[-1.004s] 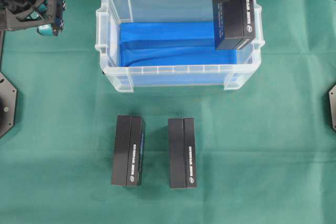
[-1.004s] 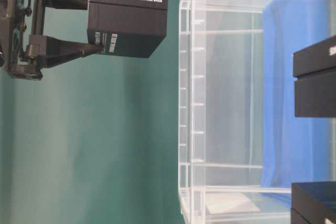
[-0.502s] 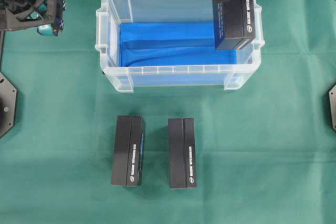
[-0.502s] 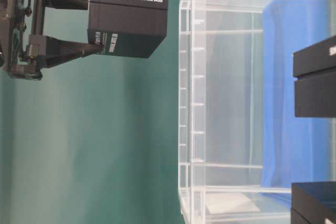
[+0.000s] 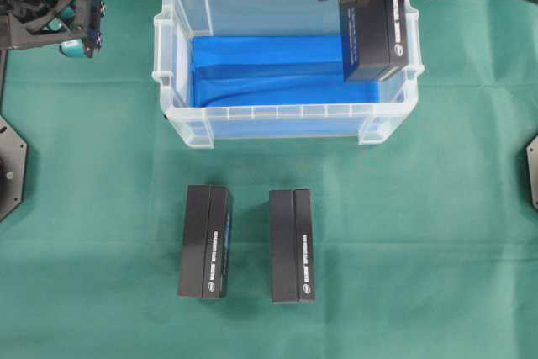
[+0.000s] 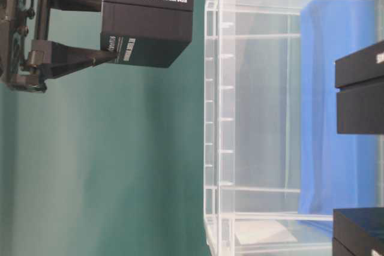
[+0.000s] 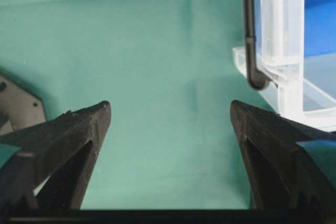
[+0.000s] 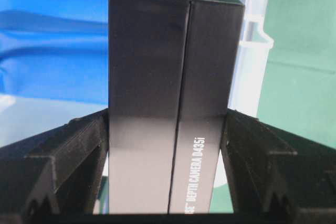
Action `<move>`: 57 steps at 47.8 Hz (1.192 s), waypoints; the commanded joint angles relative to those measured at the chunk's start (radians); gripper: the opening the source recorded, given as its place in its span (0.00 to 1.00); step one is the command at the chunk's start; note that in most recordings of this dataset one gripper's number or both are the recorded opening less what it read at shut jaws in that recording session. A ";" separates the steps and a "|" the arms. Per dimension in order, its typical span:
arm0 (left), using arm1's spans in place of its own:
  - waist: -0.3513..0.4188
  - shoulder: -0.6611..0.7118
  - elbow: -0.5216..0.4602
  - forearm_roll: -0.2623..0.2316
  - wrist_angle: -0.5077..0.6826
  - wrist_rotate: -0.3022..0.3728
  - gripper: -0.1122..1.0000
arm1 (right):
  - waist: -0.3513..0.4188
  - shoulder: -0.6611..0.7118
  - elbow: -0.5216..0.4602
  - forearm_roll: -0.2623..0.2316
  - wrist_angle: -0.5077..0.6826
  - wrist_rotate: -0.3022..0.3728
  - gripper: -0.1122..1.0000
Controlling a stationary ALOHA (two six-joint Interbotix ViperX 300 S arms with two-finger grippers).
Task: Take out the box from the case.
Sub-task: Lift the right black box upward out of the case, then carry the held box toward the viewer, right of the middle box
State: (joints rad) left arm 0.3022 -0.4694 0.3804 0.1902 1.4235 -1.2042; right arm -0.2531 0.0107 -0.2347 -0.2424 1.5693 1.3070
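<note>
Right pincer point(image 8: 167, 129) clamped on black box point(image 5: 375, 39), one finger against each long side. Box held in air above right end of case point(image 5: 286, 111), clear of rim in table-level view; printed lettering on side reads depth camera. Case sits on green tabletop point(image 5: 437, 233), blue lining point(image 5: 261, 69) at bottom. Left pincer point(image 7: 170, 114) spread wide, holding nothing, over cloth just left of case. Two more black boxes point(image 5: 205, 242) point(image 5: 292, 245) lie side by side on tabletop, near front of case.

left gripper point(image 7: 169, 121) wide open, right gripper point(image 8: 167, 124) clamped, raised
</note>
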 commanded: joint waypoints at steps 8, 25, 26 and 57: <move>-0.002 -0.006 -0.011 0.003 -0.003 0.003 0.95 | 0.064 -0.038 -0.029 -0.008 0.028 0.035 0.70; -0.002 -0.005 -0.008 0.003 -0.003 0.005 0.95 | 0.190 -0.038 -0.028 -0.018 0.046 0.137 0.70; -0.002 -0.006 -0.008 0.003 -0.003 0.005 0.95 | 0.204 -0.038 -0.028 -0.020 0.049 0.147 0.70; -0.002 -0.006 -0.002 0.003 -0.003 0.003 0.95 | 0.466 -0.029 -0.028 -0.037 0.117 0.428 0.70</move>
State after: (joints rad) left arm 0.3022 -0.4709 0.3866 0.1902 1.4235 -1.2011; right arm 0.1825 0.0107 -0.2347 -0.2730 1.6766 1.7104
